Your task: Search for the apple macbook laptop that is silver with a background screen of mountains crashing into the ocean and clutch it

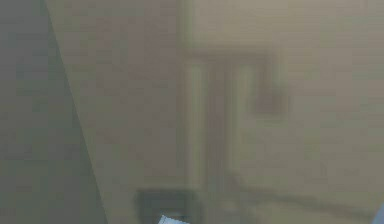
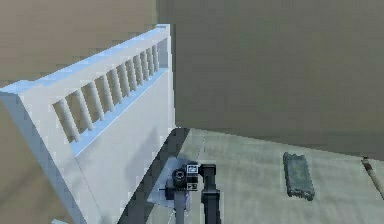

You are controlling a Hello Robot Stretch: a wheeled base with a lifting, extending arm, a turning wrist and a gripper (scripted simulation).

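In the arm side view the dark arm bar [image 2: 212,203] rises from the bottom edge just right of the middle. At its end sits the gripper [image 2: 172,187], low against the foot of a white slatted board [image 2: 100,110]. Its far end is hard to make out, so I cannot tell whether it holds anything. A dark grey oblong thing [image 2: 298,175] lies flat on the grey-green surface [image 2: 250,165] to the arm's right; its kind is unclear.
The white slatted board stands upright along the arm side view's left and runs back to a brown wall [image 2: 280,70]. The forward view has a beige wall [image 1: 120,90], with a dark low shape [image 1: 165,203] at the bottom edge.
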